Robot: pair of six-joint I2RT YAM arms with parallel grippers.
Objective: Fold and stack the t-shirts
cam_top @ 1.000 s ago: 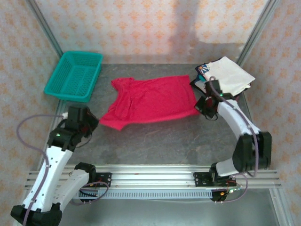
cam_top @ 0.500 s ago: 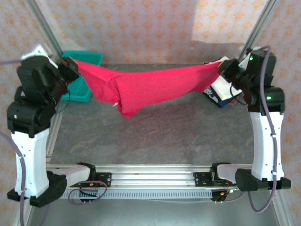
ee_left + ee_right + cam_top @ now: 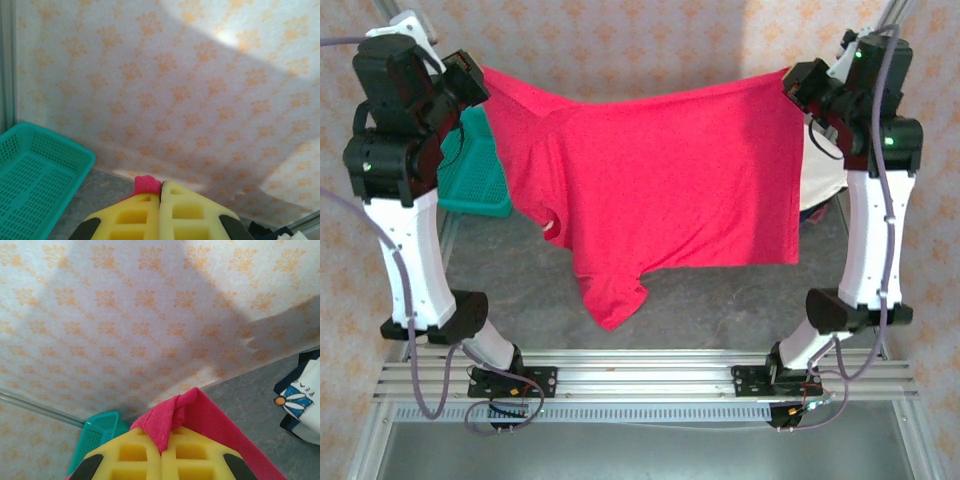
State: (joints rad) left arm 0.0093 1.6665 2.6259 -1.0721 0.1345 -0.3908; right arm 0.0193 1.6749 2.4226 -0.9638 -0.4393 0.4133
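- Left fingers pinch one end of the red t-shirt; right fingers pinch the other end
- It hangs spread between them, above the table

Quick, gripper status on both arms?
Left gripper: shut on the red t-shirt, at a top corner.
Right gripper: shut on the red t-shirt, opposite corner.

I see a wall with pale paper and an orange flower pattern. A soft shadow crosses it. Below is a grey table that looks like stone, with a metal rail at its near edge and a metal post at the corner.
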